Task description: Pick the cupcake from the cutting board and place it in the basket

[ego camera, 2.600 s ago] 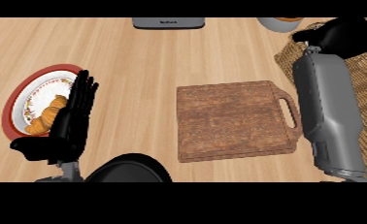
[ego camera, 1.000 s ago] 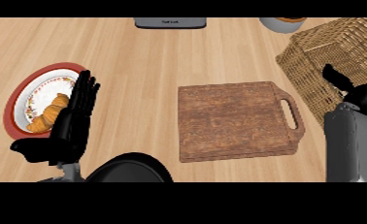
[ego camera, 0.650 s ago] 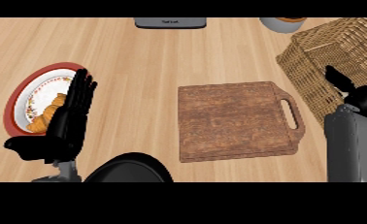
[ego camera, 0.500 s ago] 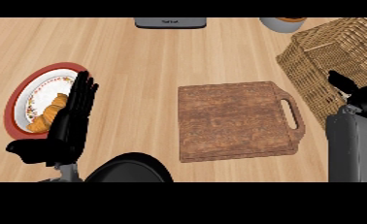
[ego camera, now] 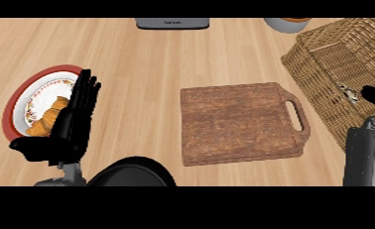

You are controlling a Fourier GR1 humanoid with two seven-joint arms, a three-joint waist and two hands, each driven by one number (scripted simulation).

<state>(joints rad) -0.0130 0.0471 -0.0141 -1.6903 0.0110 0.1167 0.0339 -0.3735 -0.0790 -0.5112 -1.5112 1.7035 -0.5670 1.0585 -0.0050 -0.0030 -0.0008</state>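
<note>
Left robot hand [ego camera: 73,119] fingers straight, resting | right robot hand [ego camera: 367,93] mostly cut off, fingers unclear | cutting board [ego camera: 242,122] bare

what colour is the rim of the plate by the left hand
Red, around a white centre with a small floral pattern, on the plate; the head view shows it, beside the left hand.

The right forearm [ego camera: 359,156], which lay across the basket [ego camera: 333,72] and alongside the cutting board [ego camera: 242,123] at the start, now shows only at the lower right corner of the view. The right hand [ego camera: 367,94] has slid from the basket's top down to the right edge, where only a small black part remains visible beside the basket's lower corner, nearly out of view.
</note>
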